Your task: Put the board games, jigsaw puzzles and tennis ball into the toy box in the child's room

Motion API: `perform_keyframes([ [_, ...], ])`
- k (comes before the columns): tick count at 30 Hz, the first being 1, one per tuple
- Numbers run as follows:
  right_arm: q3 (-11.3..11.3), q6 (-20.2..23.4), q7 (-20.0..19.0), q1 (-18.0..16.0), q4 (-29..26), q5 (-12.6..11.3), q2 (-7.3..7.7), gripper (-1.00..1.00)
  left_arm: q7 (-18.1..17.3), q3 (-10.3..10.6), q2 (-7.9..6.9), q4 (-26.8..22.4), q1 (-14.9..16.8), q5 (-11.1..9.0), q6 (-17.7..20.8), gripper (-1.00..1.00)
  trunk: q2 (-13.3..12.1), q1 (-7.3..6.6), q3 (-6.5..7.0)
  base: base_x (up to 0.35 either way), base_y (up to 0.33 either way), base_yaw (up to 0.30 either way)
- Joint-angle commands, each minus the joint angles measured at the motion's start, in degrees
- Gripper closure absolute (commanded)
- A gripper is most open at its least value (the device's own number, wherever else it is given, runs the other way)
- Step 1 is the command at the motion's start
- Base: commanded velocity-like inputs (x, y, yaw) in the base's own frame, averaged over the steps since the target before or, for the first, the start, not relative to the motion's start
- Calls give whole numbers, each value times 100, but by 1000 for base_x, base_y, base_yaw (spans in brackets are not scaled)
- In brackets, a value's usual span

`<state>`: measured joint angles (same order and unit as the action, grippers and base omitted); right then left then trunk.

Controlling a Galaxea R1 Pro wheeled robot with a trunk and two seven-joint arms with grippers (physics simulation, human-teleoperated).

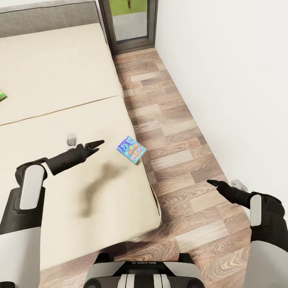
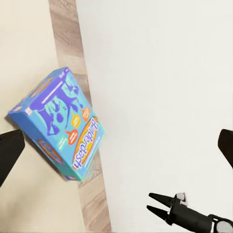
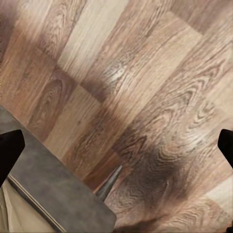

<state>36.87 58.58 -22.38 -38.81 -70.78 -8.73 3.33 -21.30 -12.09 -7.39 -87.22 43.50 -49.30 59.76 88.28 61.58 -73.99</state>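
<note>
A: Largest item first?

B: The bed (image 1: 60, 100), cream cover, grey headboard at the far end. It lies under and beyond the left gripper (image 1: 97, 147). Beside it, under the right gripper (image 1: 211, 183), the wood-plank floor (image 1: 180, 132), with a white wall (image 1: 224, 72) past that gripper's outer side.

A: Task item and location?

B: One board game (image 1: 131, 149), a small blue box, flat on the bed near its floor-side edge, just ahead of the left gripper's tips and slightly toward the robot's right. Not touching. In the left wrist view the box (image 2: 59, 124) sits between the fingertips' line of sight, skewed to the bed edge.

A: Legible print?

B: Orange band with purple lettering, reads roughly "Balderdash"; purple figures on the blue face. Smaller print too fine to read. A green corner of another board game (image 1: 2, 95) shows at the picture's edge, on the bed well beyond the left arm; no text legible.

A: Gripper states?

B: Left: jaws parted, nothing between them, hanging over the bed. Right: fingertips wide apart in its wrist view, holding nothing, over the floor by the bed's grey base (image 3: 53, 184).

A: Containers?

B: None to log.
</note>
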Motion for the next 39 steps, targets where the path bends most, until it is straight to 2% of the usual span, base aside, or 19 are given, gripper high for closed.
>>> perform_keyframes([
  [1, 21, 28, -9, -34, 71, -28, -5, -100, -52, 26, 80, -43, -65, -11, 24, -100, 2, 0, -2, 0, 0, 0],
  [2, 21, 25, -25, -59, 130, -34, -11, -100, -52, 54, 150, -83, -141, -79, 24, -100, 2, 0, -2, 0, 0, 0],
  [5, 13, 23, -59, -80, 176, -42, -12, -100, -50, 76, 212, -124, -227, -153, 24, -100, 2, 0, -2, 0, 0, 0],
  [7, -17, 18, -217, -112, 244, -74, -10, -100, -15, 110, 305, -207, -391, -308, 24, -100, 2, 0, -2, 0, 0, 0],
  [8, -17, 18, -217, -112, 244, -74, -10, -100, -15, 110, 305, -207, -391, -308, 24, -100, 2, 0, -2, 0, 0, 0],
  [11, -49, 13, -487, -137, 290, -108, 4, -100, 95, 141, 357, -274, -501, -478, 24, -100, 2, 0, -2, 0, 0, 0],
  [13, -62, 8, -781, -169, 331, -133, 35, -100, 223, 223, 388, -322, -567, -691, 24, -100, 2, 0, -2, 0, 0, 0],
  [14, -62, 8, -781, -169, 331, -133, 35, -100, 223, 223, 388, -322, -567, -691, 24, -100, 2, 0, -2, 0, 0, 0],
  [15, -61, 4, -894, -192, 346, -143, 50, -100, 286, 318, 392, -346, -584, -788, 24, -100, 2, 0, -2, 0, 0, 0],
  [16, -61, 4, -894, -192, 346, -143, 50, -100, 286, 318, 392, -346, -584, -788, 24, -100, 2, 0, -2, 0, 0, 0],
  [19, -59, -36, -1122, -270, 376, -169, 82, -100, 472, 679, 363, -413, -610, -966, 24, -100, 2, 0, -2, 0, 0, 0],
  [24, -55, -67, -1236, -349, 422, -184, 84, -100, 681, 876, 288, -446, -629, -1059, 24, -100, 2, 0, -2, 0, 0, 0],
  [28, -56, -70, -1278, -421, 622, -186, 86, -100, 866, 940, 240, -458, -635, -1137, 24, -100, 2, 0, -2, 0, 0, 0],
  [30, -74, -67, -1313, -570, 1008, -182, 92, -100, 1044, 975, 206, -466, -637, -1251, 24, -100, 2, 0, -2, 0, 0, 0],
  [33, -83, -70, -1332, -672, 1225, -180, 91, -100, 1122, 987, 193, -469, -638, -1329, 24, -100, 2, 0, -2, 0, 0, 0],
  [35, -96, -75, -1370, -872, 1606, -181, 100, -100, 1266, 1002, 168, -473, -629, -1534, 24, -100, 2, 0, -2, 0, 0, 0],
  [36, -96, -75, -1370, -872, 1606, -181, 100, -100, 1266, 1002, 168, -473, -629, -1534, 24, -100, 2, 0, -2, 0, 0, 0],
  [38, -107, -83, -1398, -1017, 1868, -181, 114, -100, 1419, 1010, 121, -476, -614, -1795, 24, -100, 2, 0, -2, 0, 0, 0],
  [39, -107, -83, -1398, -1017, 1868, -181, 114, -100, 1419, 1010, 121, -476, -614, -1795, 24, -100, 2, 0, -2, 0, 0, 0],
])
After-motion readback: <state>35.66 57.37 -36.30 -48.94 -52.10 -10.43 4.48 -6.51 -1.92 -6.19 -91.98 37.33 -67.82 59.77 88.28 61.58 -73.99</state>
